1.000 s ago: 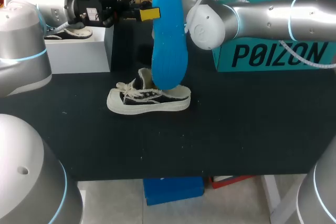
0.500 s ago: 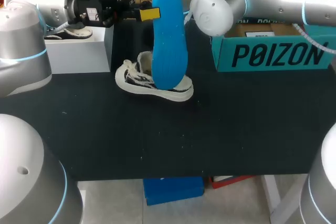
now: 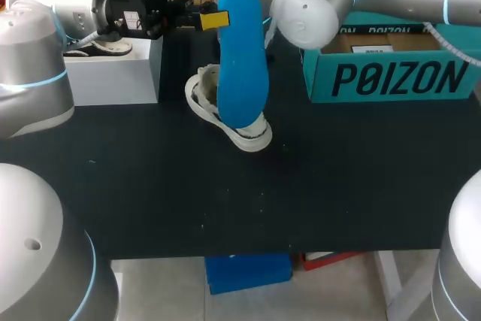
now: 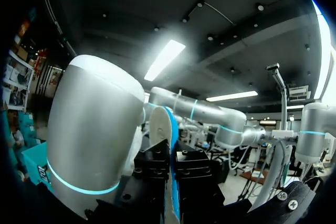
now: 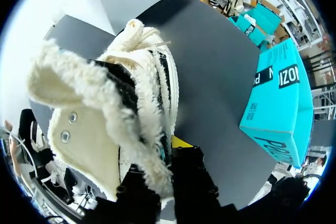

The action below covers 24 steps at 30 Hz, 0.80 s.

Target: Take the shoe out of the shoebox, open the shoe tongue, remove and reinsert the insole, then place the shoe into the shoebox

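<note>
Left gripper (image 4: 171, 174) is pinched tight on the blue insole (image 3: 242, 58), holding it upright above the black table (image 3: 225, 201). Right gripper (image 5: 169, 156) is clamped on the fuzzy collar of the shoe (image 5: 105, 103). The shoe's tilted just behind the insole, out of the teal shoebox (image 3: 391, 77) on my right side. Can't tell if its sole touches the table.
</note>
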Available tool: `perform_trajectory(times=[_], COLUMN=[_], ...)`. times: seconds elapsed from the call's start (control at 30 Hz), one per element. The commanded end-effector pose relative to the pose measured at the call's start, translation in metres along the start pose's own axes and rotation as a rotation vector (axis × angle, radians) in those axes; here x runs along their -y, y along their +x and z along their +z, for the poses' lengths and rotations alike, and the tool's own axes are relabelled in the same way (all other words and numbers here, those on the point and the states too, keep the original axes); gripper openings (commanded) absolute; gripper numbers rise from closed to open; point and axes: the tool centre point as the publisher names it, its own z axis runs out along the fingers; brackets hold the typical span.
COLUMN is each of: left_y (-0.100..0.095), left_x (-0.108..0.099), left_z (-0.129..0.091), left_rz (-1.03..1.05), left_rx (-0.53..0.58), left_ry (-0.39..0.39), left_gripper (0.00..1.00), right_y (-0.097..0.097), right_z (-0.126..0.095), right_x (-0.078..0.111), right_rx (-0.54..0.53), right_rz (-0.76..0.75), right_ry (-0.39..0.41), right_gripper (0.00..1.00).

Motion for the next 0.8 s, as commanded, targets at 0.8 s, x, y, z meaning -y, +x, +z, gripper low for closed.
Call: perform_trajectory(times=[0.8], left_y=[0.001], left_x=[-0.001], left_z=[0.001], left_rz=[0.002], left_rx=[0.005], left_ry=[0.000], left_gripper=[0.00], right_y=[0.008], right_z=[0.049], right_x=[0.029], right_rx=[0.110], right_rz=[0.604], right_ry=[-0.103], right_gripper=[0.00])
